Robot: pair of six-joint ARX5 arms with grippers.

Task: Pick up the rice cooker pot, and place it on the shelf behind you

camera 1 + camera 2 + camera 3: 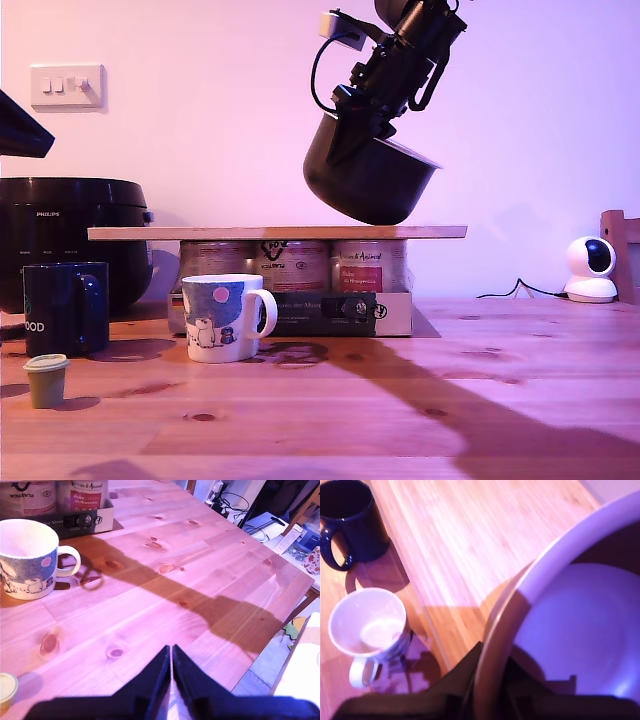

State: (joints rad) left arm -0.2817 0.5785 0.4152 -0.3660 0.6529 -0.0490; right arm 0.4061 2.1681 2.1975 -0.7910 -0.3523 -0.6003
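Against the wall, at the exterior view's left, the black cooker body (68,235) is seen beside the shelf (277,232), with the dark blue mug (65,307) and a small yellow-green cup (45,379) in front of it. The white cartoon mug (223,317) stands before the tins and box (300,290) on which the shelf rests. Above the shelf, tilted and just clear of the board or barely touching it, the rice cooker pot (371,178) is held by its rim in my second gripper (491,680), which is clamped on it. My first gripper (171,657) is closed with nothing between its jaws, over the bare tabletop (210,570) past the white mug.
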